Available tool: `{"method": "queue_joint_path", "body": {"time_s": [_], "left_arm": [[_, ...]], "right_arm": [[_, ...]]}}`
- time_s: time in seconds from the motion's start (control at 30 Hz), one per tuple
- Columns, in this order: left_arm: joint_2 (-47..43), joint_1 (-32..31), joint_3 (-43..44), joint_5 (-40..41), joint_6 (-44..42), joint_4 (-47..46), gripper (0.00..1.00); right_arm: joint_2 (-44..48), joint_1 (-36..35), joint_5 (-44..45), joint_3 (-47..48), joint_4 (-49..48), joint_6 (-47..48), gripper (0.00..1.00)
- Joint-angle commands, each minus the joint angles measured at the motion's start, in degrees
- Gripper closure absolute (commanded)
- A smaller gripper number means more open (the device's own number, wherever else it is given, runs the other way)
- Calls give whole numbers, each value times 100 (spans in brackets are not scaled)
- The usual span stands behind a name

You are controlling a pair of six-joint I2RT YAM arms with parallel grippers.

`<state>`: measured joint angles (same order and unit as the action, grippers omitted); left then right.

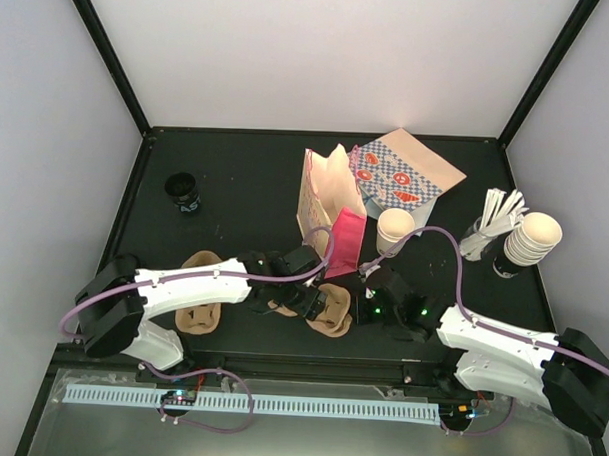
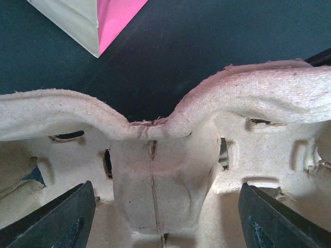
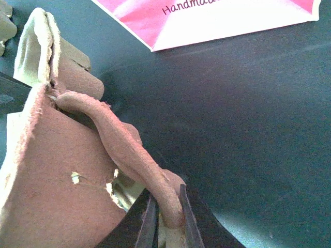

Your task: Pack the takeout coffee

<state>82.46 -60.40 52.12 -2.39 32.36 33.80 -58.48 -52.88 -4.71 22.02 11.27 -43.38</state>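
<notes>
Your coffee cup (image 1: 394, 229) stands upright on the dark table (image 1: 246, 176). It is just right of the pink bag (image 1: 345, 244) and in front of the patterned bag (image 1: 407, 170). Neither claw is at it. Both are on your side of it, at the cardboard cup tray (image 1: 329, 317), and the cup sits beyond them, closer to your right claw (image 1: 367, 305) than to your left claw (image 1: 307, 300). In the left wrist view, the left claw (image 2: 165, 188) has its fingers (image 2: 67, 217) spread wide, one on each side of the tray's (image 2: 155, 170) middle post. In the right wrist view, the right claw (image 3: 165, 206) is pinched tight on the tray's rim (image 3: 129, 150).
</notes>
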Motion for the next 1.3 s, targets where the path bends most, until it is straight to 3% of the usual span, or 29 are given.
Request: {"method": "queue_joint_path", "body": {"time_s": [0.0,0.17,0.33,0.43,0.97,1.27], "left_arm": [[121,20,-36,-63,241,-310,21],[168,56,-118,-310,300,-558,27],[-36,159,-213,-405,315,-553,48],[-234,309,-317,-497,307,-524,55],[-1620,1328,-822,-1675,98,-678,59],[-1914,1590,-600,-1664,-175,-185,60]], "right_arm": [[97,23,-30,-31,-41,79,85],[113,24,-27,-57,-23,93,85],[126,24,31,-87,20,71,85],[136,24,48,-118,20,59,85],[-37,24,203,-60,173,175,85],[-184,24,207,63,199,218,85]]}}
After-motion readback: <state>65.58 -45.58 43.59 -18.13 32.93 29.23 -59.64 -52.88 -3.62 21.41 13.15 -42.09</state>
